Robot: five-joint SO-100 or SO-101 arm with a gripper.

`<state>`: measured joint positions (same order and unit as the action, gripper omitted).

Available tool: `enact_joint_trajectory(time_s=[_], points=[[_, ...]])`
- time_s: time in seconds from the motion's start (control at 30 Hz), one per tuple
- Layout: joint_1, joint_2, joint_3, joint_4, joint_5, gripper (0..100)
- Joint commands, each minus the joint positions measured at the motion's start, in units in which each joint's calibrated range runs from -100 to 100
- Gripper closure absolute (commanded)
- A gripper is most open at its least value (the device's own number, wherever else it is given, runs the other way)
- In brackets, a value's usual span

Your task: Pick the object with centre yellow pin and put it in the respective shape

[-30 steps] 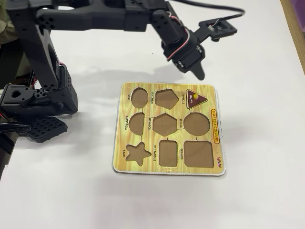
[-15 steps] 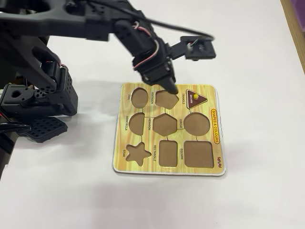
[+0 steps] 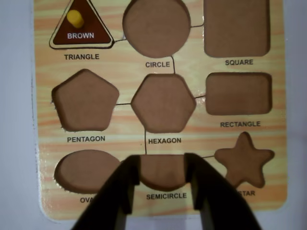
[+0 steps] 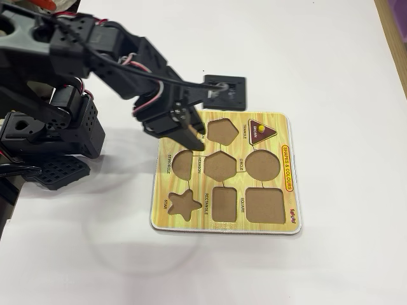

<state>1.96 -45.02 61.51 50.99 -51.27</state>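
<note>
Swung left since earlier frame: gripper (image 3: 160, 203) now over semicircle recess, jaws apart, empty. Brown triangle (image 3: 80, 28) seated in triangle slot of board (image 4: 289, 219). Risk: low fingers snagging board edge.

Gripper (image 4: 193, 141) hangs over the puzzle board's (image 4: 191, 222) oval-cutout corner, brown triangle piece (image 4: 261, 131) with yellow knob sits in its slot at the opposite top corner, remaining cutouts empty.

Wrist close above board (image 3: 43, 120) — fixed farther.
</note>
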Motion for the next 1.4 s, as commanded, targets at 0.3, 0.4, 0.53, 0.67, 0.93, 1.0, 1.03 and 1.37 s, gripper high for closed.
enact_joint_trajectory(time_s=[0.3,0.4,0.53,0.67,0.93,1.0,1.03,1.37], points=[[1.1,-18.3,17.9,-0.6,-8.3,89],[1.1,-23.3,22.7,-0.6,-9.6,89],[1.2,-29.5,28.2,-0.6,-9.8,89],[1.2,-36.1,33.4,-0.6,-9.9,89],[1.2,-43.3,37.5,4.2,-9.7,89],[1.2,-43.8,37.5,7.0,-9.8,89],[1.2,-43.8,37.5,8.7,-9.8,89],[1.2,-43.9,37.5,18.3,-9.7,89]])
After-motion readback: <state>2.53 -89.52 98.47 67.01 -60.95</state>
